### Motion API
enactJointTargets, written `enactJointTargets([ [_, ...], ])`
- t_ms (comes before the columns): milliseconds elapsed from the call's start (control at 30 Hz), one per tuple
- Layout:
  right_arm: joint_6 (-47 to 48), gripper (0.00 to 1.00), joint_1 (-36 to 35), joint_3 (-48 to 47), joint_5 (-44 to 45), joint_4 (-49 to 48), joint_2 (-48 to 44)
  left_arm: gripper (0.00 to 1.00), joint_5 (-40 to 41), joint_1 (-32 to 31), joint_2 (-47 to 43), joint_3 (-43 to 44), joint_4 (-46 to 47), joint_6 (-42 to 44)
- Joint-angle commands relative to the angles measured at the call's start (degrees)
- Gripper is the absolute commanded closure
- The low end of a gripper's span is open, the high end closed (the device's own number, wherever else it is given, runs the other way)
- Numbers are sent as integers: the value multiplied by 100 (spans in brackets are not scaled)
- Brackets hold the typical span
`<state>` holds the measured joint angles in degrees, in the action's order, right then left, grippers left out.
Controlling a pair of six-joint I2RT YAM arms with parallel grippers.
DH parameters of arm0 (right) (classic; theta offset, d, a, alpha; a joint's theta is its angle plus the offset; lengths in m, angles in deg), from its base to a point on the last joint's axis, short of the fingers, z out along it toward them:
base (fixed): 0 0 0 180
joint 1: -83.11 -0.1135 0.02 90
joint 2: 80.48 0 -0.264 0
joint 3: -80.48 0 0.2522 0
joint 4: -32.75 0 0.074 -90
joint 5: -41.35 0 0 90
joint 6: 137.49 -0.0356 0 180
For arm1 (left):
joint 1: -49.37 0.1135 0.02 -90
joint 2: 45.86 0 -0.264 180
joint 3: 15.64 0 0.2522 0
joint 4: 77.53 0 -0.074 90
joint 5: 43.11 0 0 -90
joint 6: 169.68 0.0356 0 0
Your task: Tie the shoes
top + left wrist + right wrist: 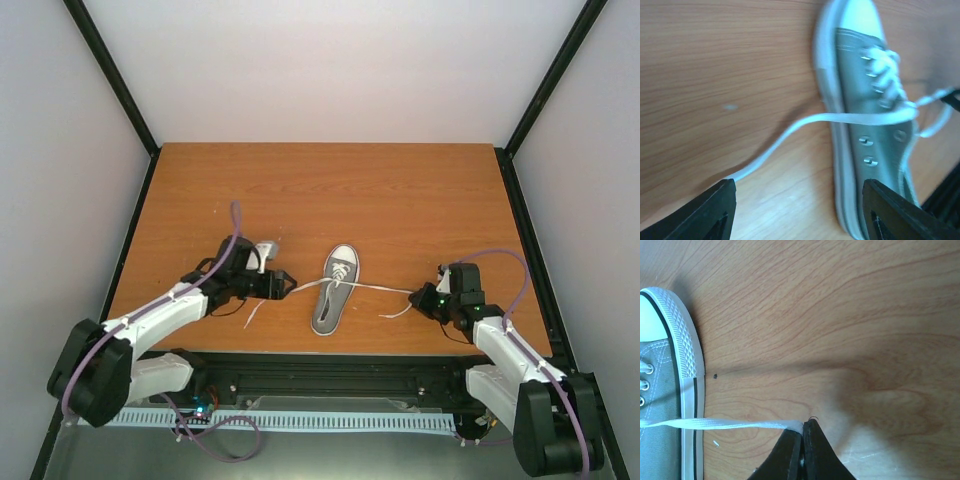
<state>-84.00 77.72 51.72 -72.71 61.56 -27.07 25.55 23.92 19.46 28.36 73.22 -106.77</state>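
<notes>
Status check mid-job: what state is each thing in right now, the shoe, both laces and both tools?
Shoe: upright on its sole, untied.
Left tool: open, gripping nothing.
Right tool: shut on right lace.
Right lace: stretched straight from the shoe.
Left lace: slack, ungripped, running toward the left tool.

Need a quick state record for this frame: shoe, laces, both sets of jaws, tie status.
sneaker: grey, sole down, mid-table, toe toward the far edge
table: bare wood
left strand: slack, curving over the table toward the left jaws
right strand: stretched straight out from the sneaker
left jaws: wide open, gripping nothing
right jaws: shut on the right strand
tie status: no bow visible
</notes>
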Motion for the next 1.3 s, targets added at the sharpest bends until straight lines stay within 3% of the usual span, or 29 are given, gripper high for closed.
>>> enactJointTargets([
  [0,-10,97,64,-124,-125,-242,123,29,-518,-571,339,170,1264,1001],
  [133,-10,97,64,-143,-185,-297,169,35,-717,-610,692,92,2214,1176],
  [400,34,97,64,-208,-209,-320,233,42,-1145,-728,1785,580,2054,1944],
  [833,50,97,64,-181,-297,-452,328,48,-351,-945,2288,701,2250,2422],
  [1267,70,97,64,-199,-309,-476,370,53,-145,-1075,2849,953,2466,2637],
])
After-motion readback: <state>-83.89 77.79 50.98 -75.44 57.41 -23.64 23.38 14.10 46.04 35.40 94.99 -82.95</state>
